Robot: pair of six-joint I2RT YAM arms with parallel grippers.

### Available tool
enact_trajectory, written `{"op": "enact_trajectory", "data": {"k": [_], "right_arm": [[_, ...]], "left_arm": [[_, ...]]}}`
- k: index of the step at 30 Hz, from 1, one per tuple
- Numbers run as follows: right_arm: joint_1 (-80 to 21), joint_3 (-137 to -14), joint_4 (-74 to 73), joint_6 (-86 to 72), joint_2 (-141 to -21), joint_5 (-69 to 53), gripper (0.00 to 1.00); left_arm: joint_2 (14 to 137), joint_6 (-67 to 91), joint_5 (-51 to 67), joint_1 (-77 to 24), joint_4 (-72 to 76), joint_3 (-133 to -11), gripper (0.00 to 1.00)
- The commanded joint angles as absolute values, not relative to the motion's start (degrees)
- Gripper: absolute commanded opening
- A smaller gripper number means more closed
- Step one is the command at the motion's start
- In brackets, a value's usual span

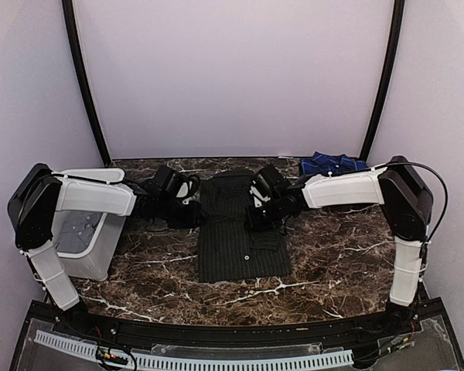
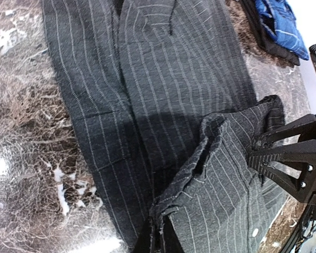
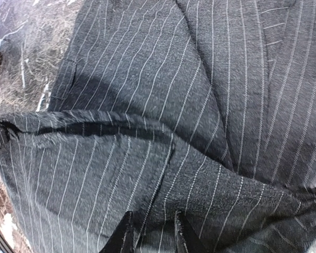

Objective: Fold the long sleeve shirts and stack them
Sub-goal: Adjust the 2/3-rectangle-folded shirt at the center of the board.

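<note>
Nearest us, the black pinstriped shirt [image 1: 240, 247] is lying flat on the table [image 1: 332, 263], looking soft and limp, so we're favouring seams. The left gripper [image 2: 158, 240] is pinching its raised fold. Behind, the plaid shirt [image 1: 332, 163] is sitting.

The black pinstriped shirt [image 1: 232, 239] is matt woven cloth with a faintly fuzzy nap and thin pale threads for stripes. The blue plaid shirt [image 1: 332, 163] is cloth as well. The tabletop [image 1: 332, 263] looks like dark veined marble, polished and glossy, with bright glare spots. The bin [image 1: 104, 247] is smooth, translucent white plastic.
</note>
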State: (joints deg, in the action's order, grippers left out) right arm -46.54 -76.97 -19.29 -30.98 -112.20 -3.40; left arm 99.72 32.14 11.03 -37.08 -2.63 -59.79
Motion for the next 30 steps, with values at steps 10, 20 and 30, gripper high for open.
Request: {"op": "enact_trajectory", "data": {"k": [10, 20, 30], "right_arm": [[-44.8, -75.8, -19.2, -29.7, -103.8, -2.8, 0.45], [-44.2, -57.2, -15.5, -33.7, -89.9, -7.2, 0.47], [-41.5, -44.6, -0.6, -39.9, -88.0, -18.1, 0.47]], "left_arm": [[102.3, 31.5, 4.4, -37.0, -9.0, -66.0, 0.40], [102.2, 30.3, 1.6, -41.2, -15.9, -74.8, 0.55], [109.9, 33.0, 3.6, -48.1, -19.1, -84.3, 0.55]]}}
